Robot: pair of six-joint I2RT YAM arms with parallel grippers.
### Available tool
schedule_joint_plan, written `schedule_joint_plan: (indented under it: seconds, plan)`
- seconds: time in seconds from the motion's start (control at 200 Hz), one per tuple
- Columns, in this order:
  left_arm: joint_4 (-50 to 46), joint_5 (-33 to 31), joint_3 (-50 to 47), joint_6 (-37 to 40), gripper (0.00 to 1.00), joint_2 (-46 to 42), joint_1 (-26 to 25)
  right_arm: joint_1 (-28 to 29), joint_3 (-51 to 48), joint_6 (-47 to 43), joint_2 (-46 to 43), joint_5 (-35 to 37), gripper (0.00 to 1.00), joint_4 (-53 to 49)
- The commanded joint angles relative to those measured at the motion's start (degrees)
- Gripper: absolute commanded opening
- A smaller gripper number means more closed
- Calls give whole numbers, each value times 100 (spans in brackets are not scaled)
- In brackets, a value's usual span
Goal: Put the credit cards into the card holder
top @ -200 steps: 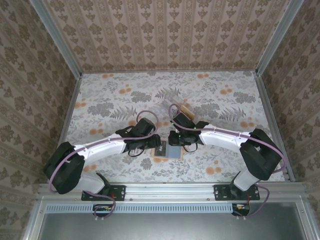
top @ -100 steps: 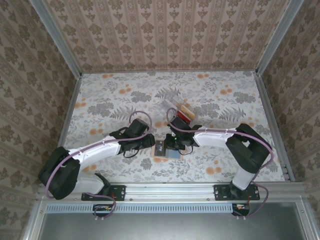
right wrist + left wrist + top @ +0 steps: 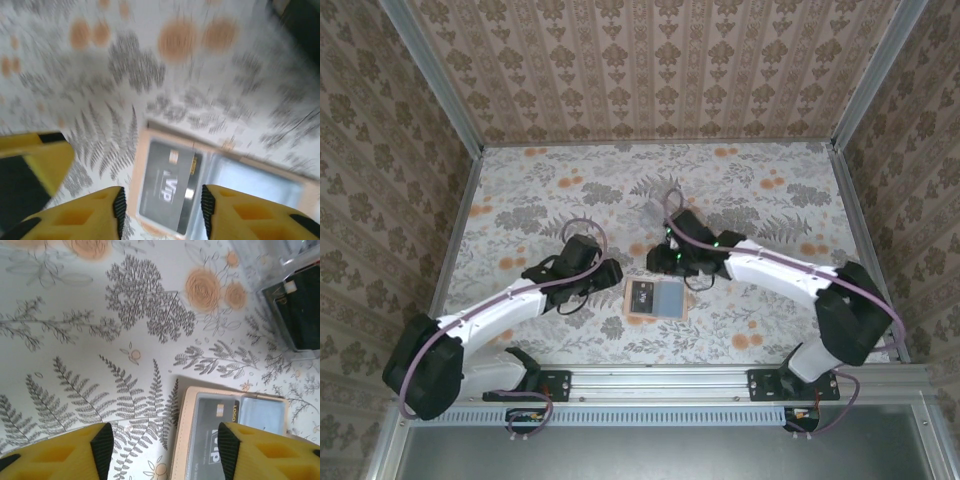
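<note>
Card holder (image 3: 655, 299) lies open on the table between the arms, the dark grey card (image 3: 212, 440) lying in one half. You see left gripper (image 3: 165, 445) and right gripper (image 3: 162, 205) both spread and empty. Judged partway: the other cards remain to be fetched.

The table (image 3: 520, 200) wears a pale print of grey ferns and orange flowers. Walls (image 3: 650, 70) papered in a beige damask pattern rise behind the table and on both its sides. Silver metal posts (image 3: 432, 75) slant up from its far corners, and a metal rail (image 3: 660, 380) runs along its near edge. The light is soft and even.
</note>
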Motion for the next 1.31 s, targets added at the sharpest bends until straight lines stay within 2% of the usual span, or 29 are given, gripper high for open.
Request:
schedule_joint_plan:
  seconds: [0.0,0.15,0.22,0.3,0.375,0.525,0.545,0.57,0.595,0.645,0.7,0.805,0.895,1.02,1.09,1.3]
  plan:
    - [95,-126,46,175,66,-202,170,-447,258,-646,-412,679,55,-921]
    - [114,-239,141,211,81,-323,379,-1155,362,-869,-667,723,68,-1122]
    - [114,-234,198,221,85,-341,460,-1418,445,-996,-667,609,70,-1122]
    - [114,-261,269,196,92,-341,534,-1595,542,-1190,-665,431,73,-1070]
    - [74,-363,332,85,99,-348,588,-1694,580,-1282,-672,298,82,-995]
    - [-109,-909,366,-153,100,-518,641,-1785,375,-1089,-916,172,90,-248]
    - [-165,-1029,357,-263,100,-551,642,-1808,318,-1090,-936,65,91,-122]
    - [-264,-1186,343,-406,100,-596,650,-1850,271,-1112,-939,-141,98,-3]
    - [-374,-1306,334,-579,100,-647,666,-1904,242,-1149,-931,-368,100,102]
    - [-227,-1338,194,-643,100,-730,693,-1981,229,-1149,-841,-713,100,233]
    - [221,-1090,-25,-506,100,-822,761,-2041,382,-1025,-566,-731,99,-52]
    - [558,-772,-204,-737,100,-932,826,-2207,719,-1213,-17,-1304,99,-354]
    - [645,-485,-150,-605,100,-962,818,-2202,765,-1283,86,-1452,92,-274]
    - [689,-231,41,-262,100,-804,835,-2184,877,-1479,63,-1261,82,-461]
    - [667,-36,248,-112,100,-525,843,-2066,1203,-1781,248,-996,70,-1103]
    - [998,630,831,-177,100,604,690,-1333,1610,-2564,618,338,60,-2168]
